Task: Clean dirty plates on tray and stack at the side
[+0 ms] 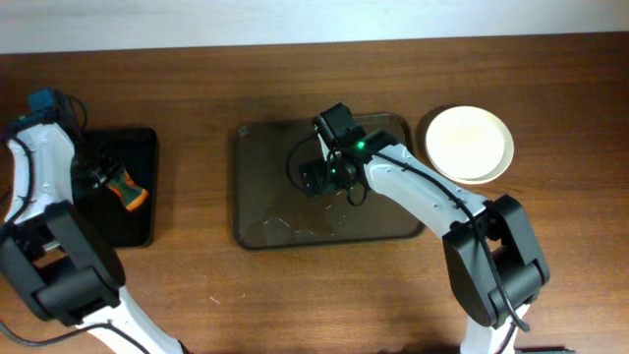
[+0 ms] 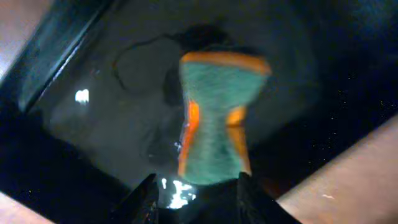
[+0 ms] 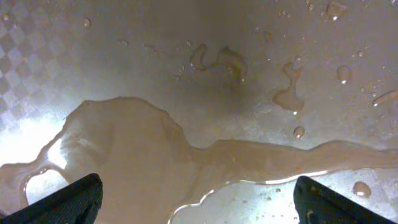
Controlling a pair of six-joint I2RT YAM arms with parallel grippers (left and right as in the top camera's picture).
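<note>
Now | left end effector [image 2: 198,193] opening above sponge [image 2: 214,112] | right end effector [image 3: 199,199] apart over tray [image 1: 265,167] | plates [image 1: 470,145] beside

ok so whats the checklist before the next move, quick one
1. Dark brown rectangular tray free of plates: ok, none on it.
2. Round white plates set beside the tray: ok, on the table at the right arm's side; how many, cannot tell.
3. Right gripper empty: ok, jaws wide open over the tray.
4. Tray surface dry: not ok, water puddles lie on it.
5. Green and orange sponge released on the small black tray: ok, it lies there below the fingers of the left gripper.
</note>
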